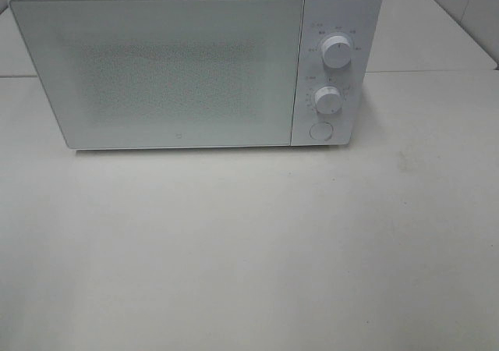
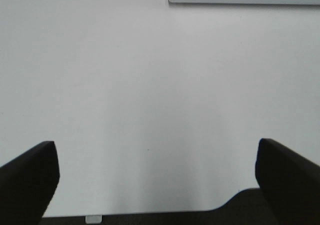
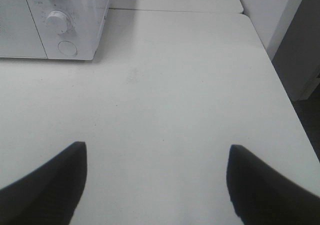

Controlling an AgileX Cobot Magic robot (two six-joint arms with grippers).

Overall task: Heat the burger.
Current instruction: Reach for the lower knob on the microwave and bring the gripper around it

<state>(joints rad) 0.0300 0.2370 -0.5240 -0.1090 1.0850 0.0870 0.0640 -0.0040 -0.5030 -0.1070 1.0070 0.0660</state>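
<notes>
Hovering with left hand [image 2: 155,150] and right hand [image 3: 157,150] spread, empty. Probably needing door [image 1: 156,70] opened first: pressing microwave button [image 1: 320,131] squarely.

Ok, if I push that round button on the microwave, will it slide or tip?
Tipping seems unlikely: the microwave is wide, low and sits flat on the table. The button is low on its front, so a push acts near the base. The table looks smooth, so a hard press might slide it back.
</notes>
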